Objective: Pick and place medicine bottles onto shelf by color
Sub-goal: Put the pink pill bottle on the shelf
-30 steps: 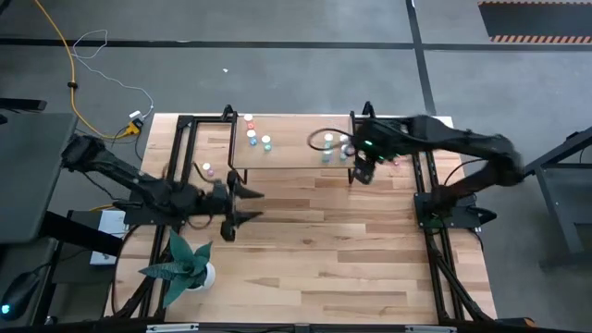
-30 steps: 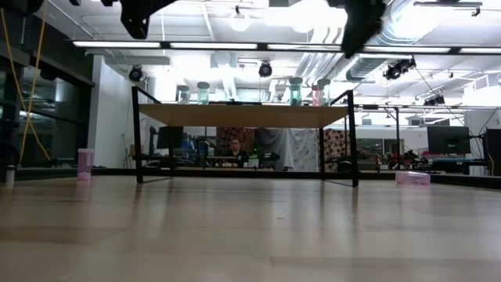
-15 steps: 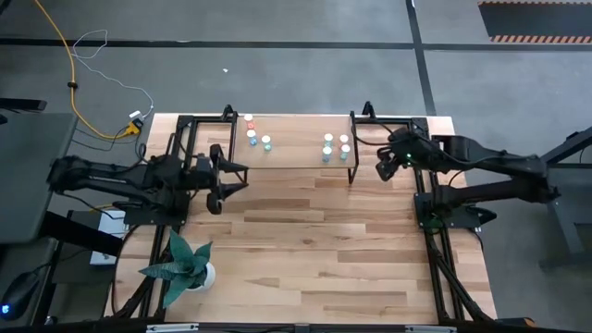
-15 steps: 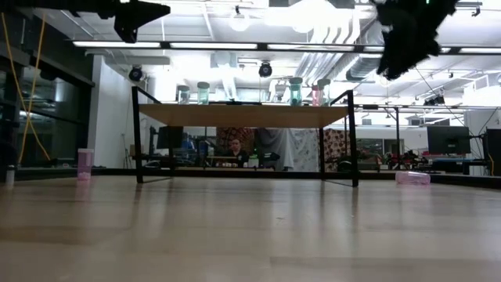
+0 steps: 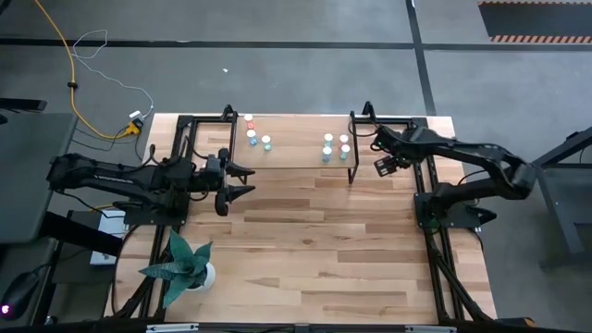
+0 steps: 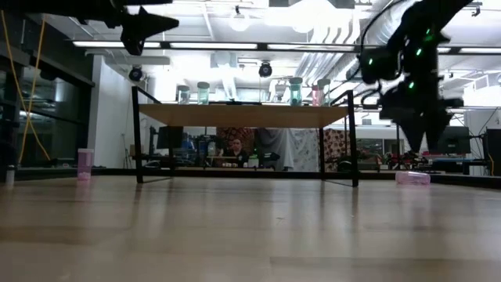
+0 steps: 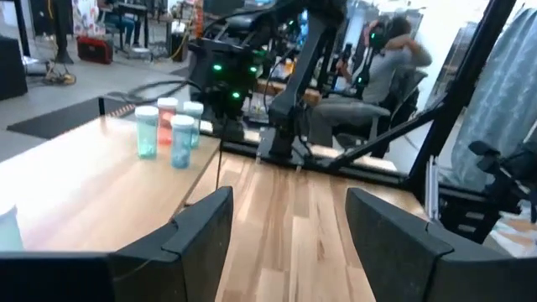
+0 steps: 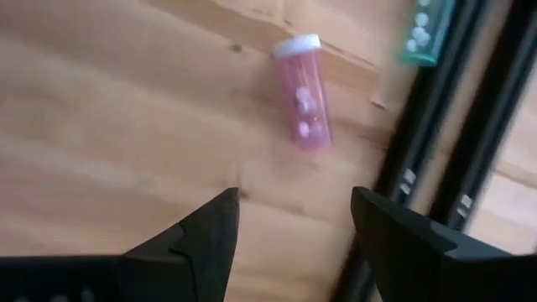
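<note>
Shelf (image 5: 296, 155) sits at the far edge of the table (image 5: 314, 250), black legs at both ends. Bottles stand on its top in two groups: left group (image 5: 255, 134) and right group (image 5: 334, 145), bare wood between them. Near half of the table is open; only the potted plant (image 5: 185, 264) sits at the near-left corner.

Left tool (image 5: 242, 181) hangs just off the shelf's left end, fingers spread, nothing in them. Right tool (image 5: 385, 166) is past the shelf's right end by the black frame rail, fingers also spread and empty.

Versus half a second ago: left tool has pushed a bit right toward the shelf; right tool has dropped lower, plain in the low view where it (image 6: 415, 117) now hangs beside the shelf's right leg instead of up at the ceiling line. A second ago it was over the right bottle group.

Low view shows a pink bottle (image 6: 84, 163) standing on the table left of the shelf, and another pink one (image 6: 412, 178) lying on its side to the right. Right wrist view has a pink bottle (image 8: 303, 91) lying on the wood ahead of the open fingers (image 8: 201, 239), with a teal bottle (image 8: 427, 32) beyond by the black rail. Left wrist view catches a teal and red-orange cluster (image 7: 170, 130) on the shelf top, a seated person (image 7: 382, 71) behind.
</note>
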Controlling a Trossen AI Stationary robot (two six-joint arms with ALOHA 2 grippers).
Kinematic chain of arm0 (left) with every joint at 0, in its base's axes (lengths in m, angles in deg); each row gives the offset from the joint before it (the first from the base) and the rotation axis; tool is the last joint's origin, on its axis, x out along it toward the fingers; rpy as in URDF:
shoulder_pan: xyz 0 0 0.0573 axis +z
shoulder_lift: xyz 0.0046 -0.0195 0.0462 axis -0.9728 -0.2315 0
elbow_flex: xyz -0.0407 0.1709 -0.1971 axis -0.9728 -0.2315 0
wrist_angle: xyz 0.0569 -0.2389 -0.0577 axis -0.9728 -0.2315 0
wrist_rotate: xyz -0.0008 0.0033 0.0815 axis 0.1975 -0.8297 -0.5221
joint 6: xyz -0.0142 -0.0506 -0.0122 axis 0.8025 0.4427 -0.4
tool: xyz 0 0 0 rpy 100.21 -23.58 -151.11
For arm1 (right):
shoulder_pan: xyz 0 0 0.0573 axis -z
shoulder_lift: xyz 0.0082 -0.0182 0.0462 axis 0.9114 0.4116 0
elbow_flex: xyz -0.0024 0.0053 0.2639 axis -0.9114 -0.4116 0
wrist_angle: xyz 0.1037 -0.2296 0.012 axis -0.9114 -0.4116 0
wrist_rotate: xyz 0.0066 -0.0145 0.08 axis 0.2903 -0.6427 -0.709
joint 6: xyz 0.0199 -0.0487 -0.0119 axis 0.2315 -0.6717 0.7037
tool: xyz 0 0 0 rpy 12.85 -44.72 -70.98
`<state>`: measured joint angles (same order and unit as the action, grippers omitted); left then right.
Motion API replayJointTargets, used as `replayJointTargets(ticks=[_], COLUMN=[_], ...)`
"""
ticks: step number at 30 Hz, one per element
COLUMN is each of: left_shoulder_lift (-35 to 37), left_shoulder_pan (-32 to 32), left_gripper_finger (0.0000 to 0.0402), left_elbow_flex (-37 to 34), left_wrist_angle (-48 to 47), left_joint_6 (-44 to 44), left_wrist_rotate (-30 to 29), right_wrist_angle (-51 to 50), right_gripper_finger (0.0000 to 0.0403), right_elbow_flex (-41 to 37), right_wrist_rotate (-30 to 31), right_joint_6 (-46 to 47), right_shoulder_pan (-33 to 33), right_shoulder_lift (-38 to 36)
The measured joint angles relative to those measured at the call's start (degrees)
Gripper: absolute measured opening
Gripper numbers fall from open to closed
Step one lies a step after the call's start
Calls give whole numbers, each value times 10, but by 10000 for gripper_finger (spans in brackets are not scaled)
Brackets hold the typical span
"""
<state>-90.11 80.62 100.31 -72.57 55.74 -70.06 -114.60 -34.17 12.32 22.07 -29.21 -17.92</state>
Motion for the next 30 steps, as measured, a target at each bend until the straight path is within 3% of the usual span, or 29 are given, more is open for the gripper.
replayJointTargets(ticks=[6,14,25,30], left_shoulder_lift=[-13,-13,-13,-13], left_shoulder_pan=[0,0,-8,-8], left_gripper_finger=[223,223,223,223], left_elbow_flex=[0,0,0,0], left_wrist_angle=[8,-28,-26,-26], left_joint_6=[3,45,46,50], left_wrist_rotate=[6,87,87,87], right_wrist_angle=[89,131,123,129], right_gripper_finger=[222,222,221,196], right_elbow_flex=[-9,-8,-8,-8], right_wrist_rotate=[0,0,-9,-11], right_joint_6=[-52,-122,-191,-183], right_shoulder_pan=[53,110,139,139], right_shoulder_lift=[75,146,161,161])
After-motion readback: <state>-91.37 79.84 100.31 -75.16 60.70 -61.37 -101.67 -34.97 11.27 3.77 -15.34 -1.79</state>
